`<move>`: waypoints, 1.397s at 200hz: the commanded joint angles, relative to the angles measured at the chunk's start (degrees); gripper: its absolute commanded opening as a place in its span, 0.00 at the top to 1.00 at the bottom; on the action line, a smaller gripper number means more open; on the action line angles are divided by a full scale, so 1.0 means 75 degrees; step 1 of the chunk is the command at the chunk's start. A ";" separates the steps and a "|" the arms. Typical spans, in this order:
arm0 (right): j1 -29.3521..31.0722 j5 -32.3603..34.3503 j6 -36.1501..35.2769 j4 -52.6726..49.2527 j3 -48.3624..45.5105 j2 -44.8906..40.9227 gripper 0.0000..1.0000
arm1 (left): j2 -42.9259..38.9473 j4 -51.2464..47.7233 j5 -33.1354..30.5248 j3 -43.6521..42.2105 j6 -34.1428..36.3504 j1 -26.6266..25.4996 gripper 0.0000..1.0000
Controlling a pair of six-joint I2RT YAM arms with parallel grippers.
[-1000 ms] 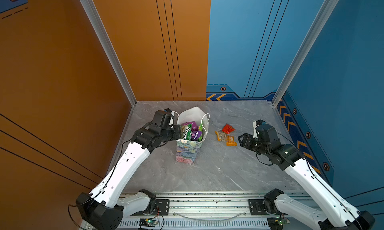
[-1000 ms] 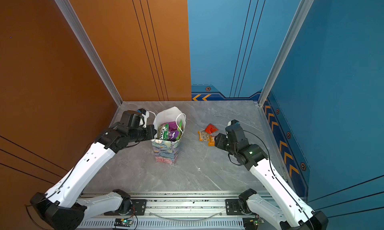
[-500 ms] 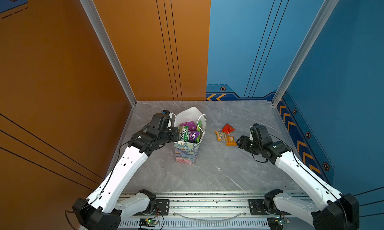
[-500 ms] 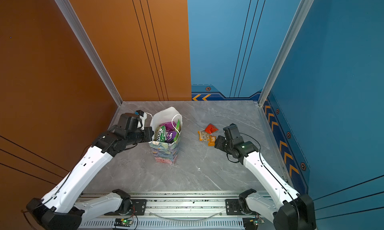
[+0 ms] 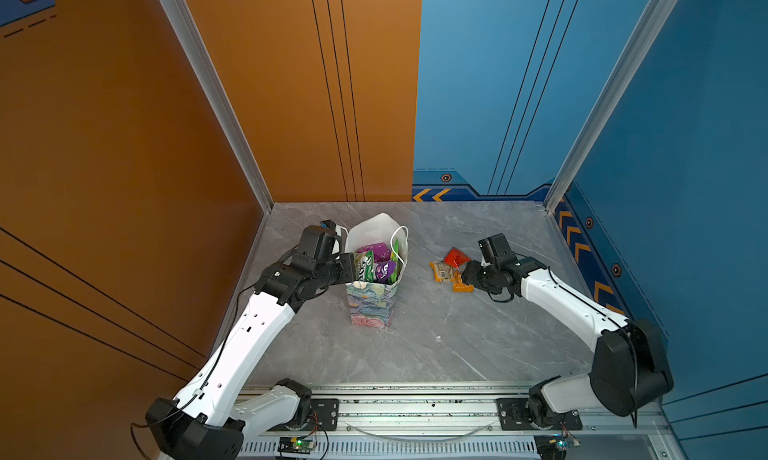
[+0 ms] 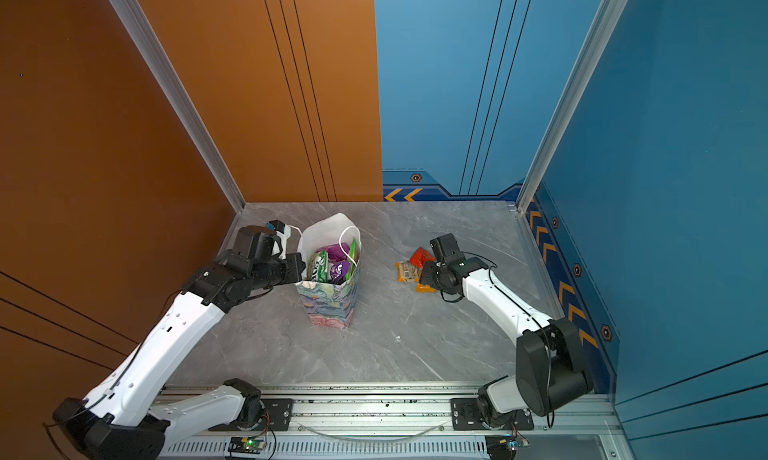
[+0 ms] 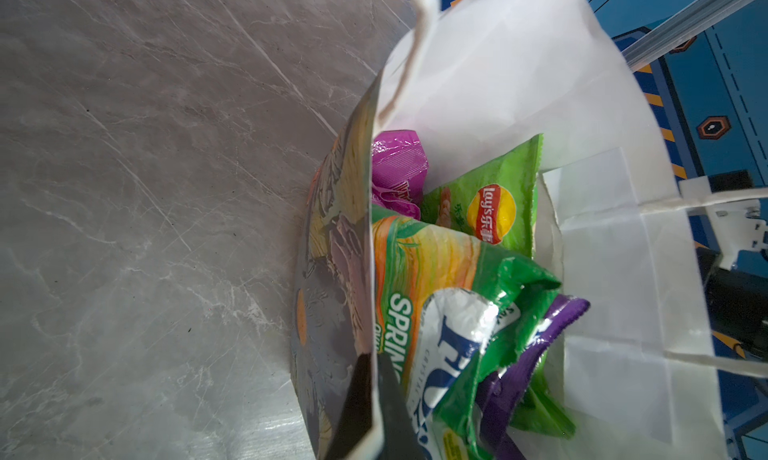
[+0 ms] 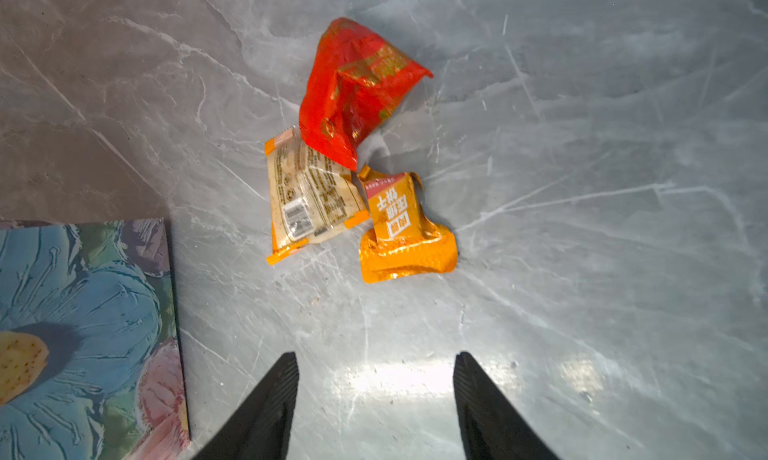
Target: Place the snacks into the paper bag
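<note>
Over on the left, the left hand (image 5: 350,266) sits at the near-left rim of the paper bag (image 5: 371,306), its dark fingers (image 7: 351,412) clamped tight on the paper wall, one outside and one inside. The bag stands upright on the grey table (image 5: 436,345) with its white inside showing, and a green packet (image 7: 490,196), a magenta packet (image 7: 397,167), a purple packet (image 7: 523,354) and a green and white packet (image 7: 436,312) crowd it. To the right of the bag, well apart from it, three small snacks lie together on the table: a pale packet (image 8: 309,196) with orange ends, a red packet (image 8: 353,88) overlapping its far corner, and an orange packet (image 8: 403,233) touching both. Farther right, the right hand (image 8: 376,395) points at this little heap, near it but with bare table between; its two fingers (image 8: 270,404) stand apart and hold nothing. Compared with a second ago, the right arm has dropped lower and reached in closer to the three packets, while the left hand has kept its pinch on the rim and the bag has barely shifted.
</note>
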 commanded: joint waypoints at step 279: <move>-0.0326 0.0463 0.0121 -0.0510 0.3464 0.4278 0.35 | -0.0301 0.0507 0.0055 0.0023 0.0093 0.0253 0.98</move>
